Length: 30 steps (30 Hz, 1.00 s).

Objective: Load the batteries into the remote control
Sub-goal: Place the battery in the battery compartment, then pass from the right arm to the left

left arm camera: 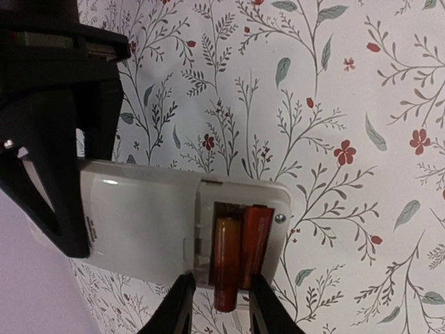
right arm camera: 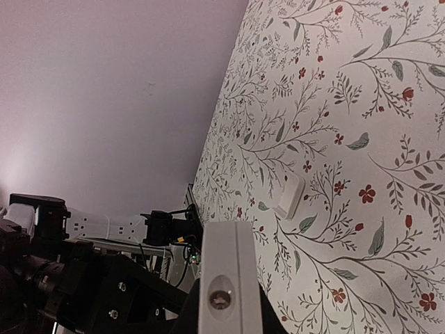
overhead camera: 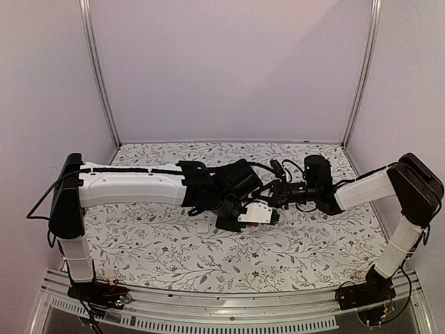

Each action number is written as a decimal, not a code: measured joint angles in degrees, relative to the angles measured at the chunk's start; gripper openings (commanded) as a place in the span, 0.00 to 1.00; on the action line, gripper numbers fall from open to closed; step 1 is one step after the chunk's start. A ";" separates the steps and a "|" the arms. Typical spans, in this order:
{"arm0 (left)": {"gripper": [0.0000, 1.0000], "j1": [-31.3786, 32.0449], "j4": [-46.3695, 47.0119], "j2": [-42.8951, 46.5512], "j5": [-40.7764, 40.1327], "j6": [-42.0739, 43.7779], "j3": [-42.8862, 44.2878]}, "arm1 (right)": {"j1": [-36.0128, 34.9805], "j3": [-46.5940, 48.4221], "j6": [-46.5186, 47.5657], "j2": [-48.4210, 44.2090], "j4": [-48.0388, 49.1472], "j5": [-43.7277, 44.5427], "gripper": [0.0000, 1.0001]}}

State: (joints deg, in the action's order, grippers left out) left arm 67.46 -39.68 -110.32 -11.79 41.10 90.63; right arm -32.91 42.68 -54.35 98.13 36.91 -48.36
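While the right tool (right arm camera: 226, 313) clamps the remote control (left arm camera: 139, 223), the left tool (left arm camera: 222, 309) is slightly parted, holding nothing. Protruding battery (left arm camera: 226, 257) points lengthwise between its fingers (left arm camera: 179, 306)

Lit softly and evenly from above, with a pinkish cast. Only faint shadows on the desk (overhead camera: 174, 257). Small glare spot on the remote (left arm camera: 139, 229) in the left wrist view; near fingers (left arm camera: 177, 306) there dark, out of focus.
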 measured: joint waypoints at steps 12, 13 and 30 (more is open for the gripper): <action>0.54 0.07 3.28 3.85 -2.45 -0.52 -4.31 | -0.09 0.00 -0.59 0.26 1.33 -0.04 0.00; 0.56 0.07 3.50 4.57 -2.38 -0.44 -4.74 | -0.09 0.00 -0.70 0.26 1.49 -0.07 0.00; 1.00 -7.21 27.15 31.34 4.22 -21.53 -28.98 | 1.86 0.28 0.20 -4.13 2.21 0.31 0.00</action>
State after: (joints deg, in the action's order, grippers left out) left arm 60.25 -12.53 -78.98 -7.57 19.57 61.65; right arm -31.05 42.96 -54.15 94.00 39.11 -48.05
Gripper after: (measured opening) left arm 0.962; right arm 0.126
